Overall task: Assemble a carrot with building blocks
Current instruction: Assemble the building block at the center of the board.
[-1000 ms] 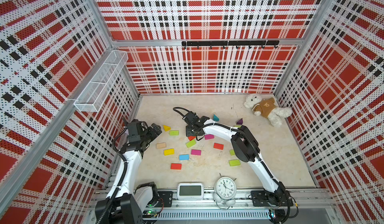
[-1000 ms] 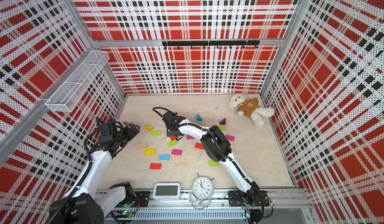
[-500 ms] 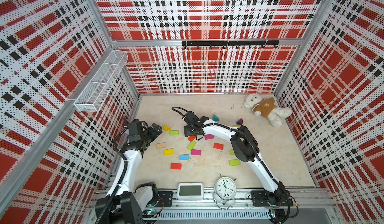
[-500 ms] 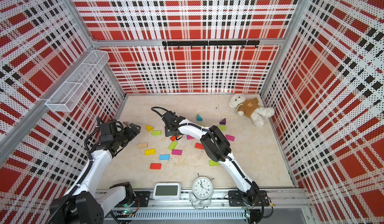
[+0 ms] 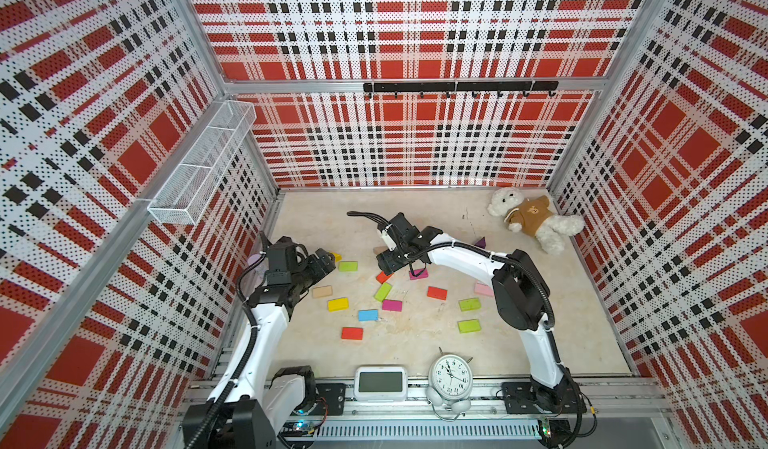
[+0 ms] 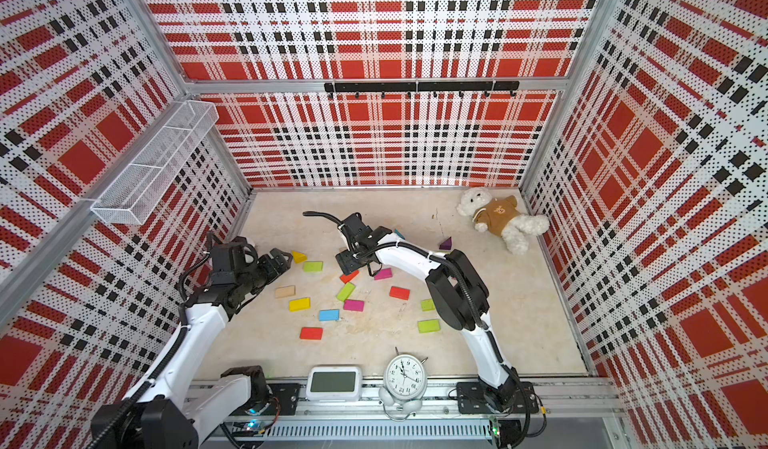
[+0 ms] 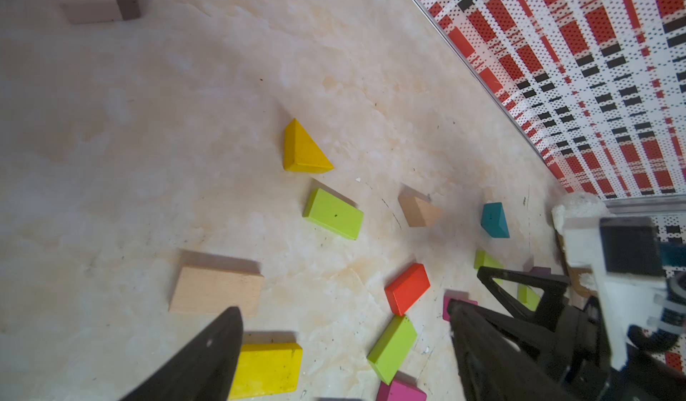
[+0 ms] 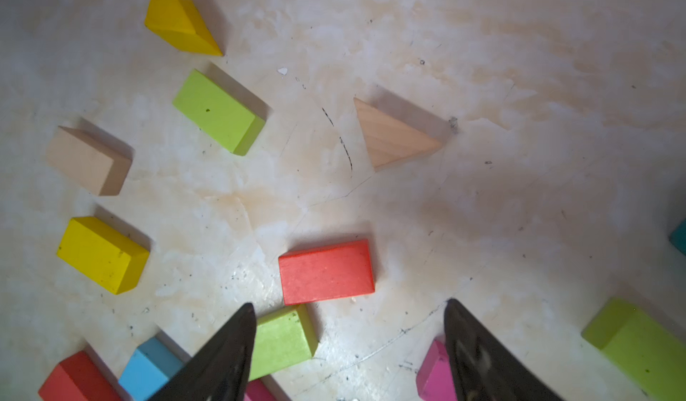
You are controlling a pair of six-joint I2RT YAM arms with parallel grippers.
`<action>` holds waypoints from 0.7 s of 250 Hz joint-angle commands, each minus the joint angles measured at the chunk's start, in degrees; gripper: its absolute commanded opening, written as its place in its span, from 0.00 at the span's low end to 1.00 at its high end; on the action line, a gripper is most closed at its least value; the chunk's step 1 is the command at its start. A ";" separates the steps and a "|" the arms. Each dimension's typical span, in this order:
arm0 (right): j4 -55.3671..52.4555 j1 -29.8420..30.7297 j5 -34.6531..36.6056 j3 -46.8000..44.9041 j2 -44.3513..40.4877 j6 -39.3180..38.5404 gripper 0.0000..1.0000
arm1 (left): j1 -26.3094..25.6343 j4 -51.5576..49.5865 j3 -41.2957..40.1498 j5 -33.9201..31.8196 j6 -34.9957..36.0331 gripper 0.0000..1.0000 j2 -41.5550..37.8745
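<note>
As no carrot outline can yet be read among them, the building blocks are shown scattered flat on the table (image 5: 582,334), none stacked; all are small and flat-faced, most of them painted.

At the left, the left tool (image 5: 326,263) is held with its jaws apart and nothing between them. Just beyond its tips lie a yellow wedge (image 7: 302,150) and a far lime brick (image 5: 348,266), with a plain wood brick (image 5: 322,291) and a yellow brick (image 5: 338,304) nearer.

Towards the middle, a blue brick (image 5: 368,315), a near red-orange brick (image 5: 352,333) and a magenta brick (image 5: 392,305) are seen apart from one another.

The right tool (image 8: 349,304) is poised, jaws spread and empty, over a middle red-orange brick (image 8: 326,271). A tilted lime brick (image 8: 282,339) lies just beside that brick's near edge, and a wood wedge (image 8: 397,135) on its far side.

This red-orange piece is judged to be meant for the carrot's body. A clean grasp would be had by lowering the tool straight, the fingers straddling the brick's short sides. In that way the lime neighbour and the second magenta brick (image 5: 418,274) would not be nudged.

To the right lie a further red-orange brick (image 5: 436,292), a pink brick (image 5: 483,289), two lime bricks (image 5: 469,304) and a purple wedge (image 5: 481,242).
</note>
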 commanded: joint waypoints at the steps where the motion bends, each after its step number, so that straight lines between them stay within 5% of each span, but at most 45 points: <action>1: -0.90 0.32 -2.68 1.03 2.47 -6.66 0.82 | -0.72 -2.37 -0.51 -3.28 -1.00 0.90 -1.83; 175: -2.53 2.56 -0.31 5.14 8.62 -8.78 0.84 | -0.08 -4.11 0.46 -5.03 0.04 0.91 -1.55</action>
